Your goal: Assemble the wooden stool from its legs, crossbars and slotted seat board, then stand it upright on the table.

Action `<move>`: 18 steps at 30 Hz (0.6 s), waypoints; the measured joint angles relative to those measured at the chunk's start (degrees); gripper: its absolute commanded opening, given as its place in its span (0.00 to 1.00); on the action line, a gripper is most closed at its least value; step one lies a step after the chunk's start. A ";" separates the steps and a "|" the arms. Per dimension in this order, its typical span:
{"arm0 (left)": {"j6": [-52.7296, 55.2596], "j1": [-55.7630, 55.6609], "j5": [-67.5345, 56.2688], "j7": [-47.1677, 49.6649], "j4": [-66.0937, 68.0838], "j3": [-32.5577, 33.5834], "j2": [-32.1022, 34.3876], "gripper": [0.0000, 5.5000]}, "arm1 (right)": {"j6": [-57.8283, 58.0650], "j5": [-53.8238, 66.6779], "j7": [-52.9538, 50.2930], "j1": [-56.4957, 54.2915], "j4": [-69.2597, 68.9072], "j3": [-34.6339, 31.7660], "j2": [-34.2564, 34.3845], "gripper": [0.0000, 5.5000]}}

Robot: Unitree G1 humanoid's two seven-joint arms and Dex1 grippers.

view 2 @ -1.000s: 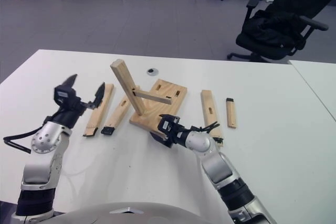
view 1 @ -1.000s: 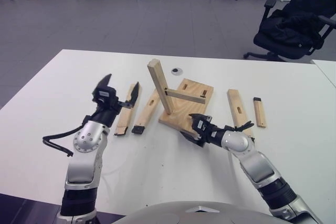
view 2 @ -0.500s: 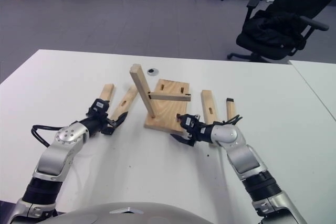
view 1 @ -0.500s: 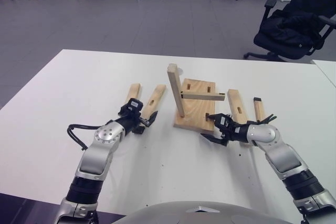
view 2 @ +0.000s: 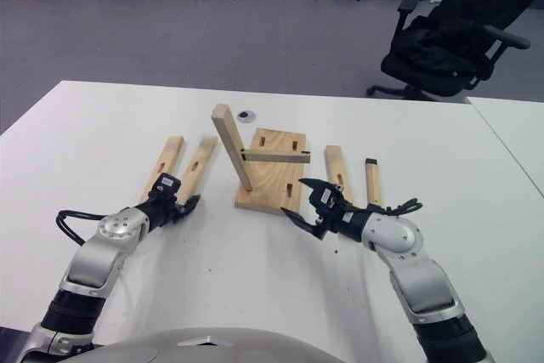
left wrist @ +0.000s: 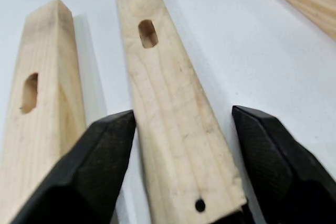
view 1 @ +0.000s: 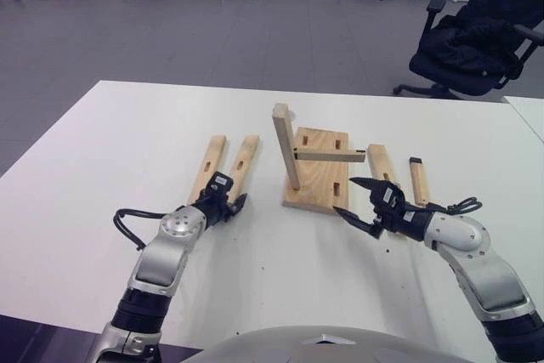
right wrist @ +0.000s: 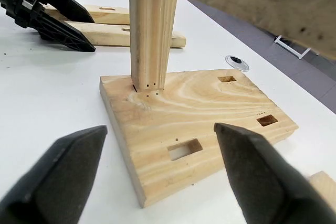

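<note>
Left gripper (view 1: pixel 231 202): fingers apart, straddling loose leg (left wrist: pixel 173 119) at its near end; seemingly not touching
Right gripper (view 1: pixel 347 195): spread wide; just beside seat board (view 1: pixel 319 178)
Seat board: flat on table (view 1: pixel 127 133); upright leg (view 1: pixel 285 155) standing in it

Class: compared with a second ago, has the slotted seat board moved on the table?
Yes. The seat board has shifted to the robot's right and turned squarer; its upright leg now stands closer to the grommet.
</note>
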 measured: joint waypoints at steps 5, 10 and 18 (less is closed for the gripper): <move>0.78 0.11 -1.19 -0.14 -0.13 0.62 -0.30 0.38 | 2.12 0.01 -2.71 0.41 -0.01 -3.91 0.05 0.69; 0.14 0.09 -2.01 0.03 0.05 2.06 -1.25 0.38 | 5.39 1.22 -6.92 -2.29 2.75 -10.14 0.19 0.69; -6.82 -9.01 -11.19 -2.18 -8.71 13.34 -1.91 0.38 | 16.36 13.07 -15.75 -17.45 8.18 -24.17 4.49 0.69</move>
